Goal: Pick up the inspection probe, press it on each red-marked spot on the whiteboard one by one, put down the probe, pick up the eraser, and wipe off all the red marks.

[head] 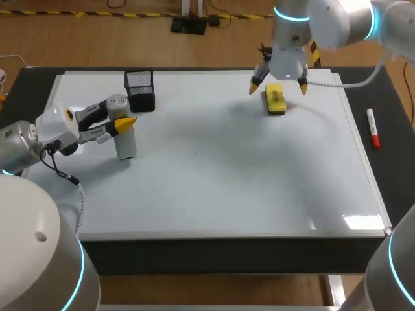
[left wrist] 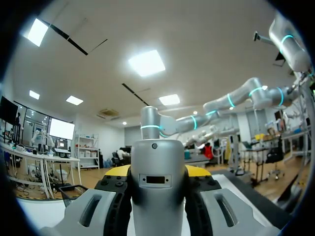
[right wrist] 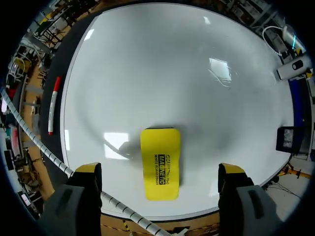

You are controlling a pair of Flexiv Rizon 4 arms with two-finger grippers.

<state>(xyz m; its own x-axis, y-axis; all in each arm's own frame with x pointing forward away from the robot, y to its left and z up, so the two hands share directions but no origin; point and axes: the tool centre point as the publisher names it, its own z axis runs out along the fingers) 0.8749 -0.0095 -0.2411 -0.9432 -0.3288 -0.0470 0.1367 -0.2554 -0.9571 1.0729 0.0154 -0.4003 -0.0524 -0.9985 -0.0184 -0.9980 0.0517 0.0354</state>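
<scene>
The grey probe (head: 125, 141) stands upright on the whiteboard (head: 214, 175) near its left edge, with my left gripper (head: 120, 123) shut on its upper part. In the left wrist view the probe (left wrist: 156, 201) fills the gap between the fingers of that gripper (left wrist: 157, 172). The yellow eraser (head: 275, 100) lies flat on the board at the back right. My right gripper (head: 279, 85) hangs open just above it, one finger on each side and neither touching. From the right wrist the eraser (right wrist: 160, 162) lies free between the wide-spread tips of the gripper (right wrist: 160, 169). I see no red marks on the board.
A black mesh holder (head: 140, 91) stands at the back left of the board, just behind the probe. A red-capped marker (head: 373, 128) lies on the dark table (head: 389, 149) to the right of the board. A white cable (right wrist: 39, 147) trails beside my right gripper.
</scene>
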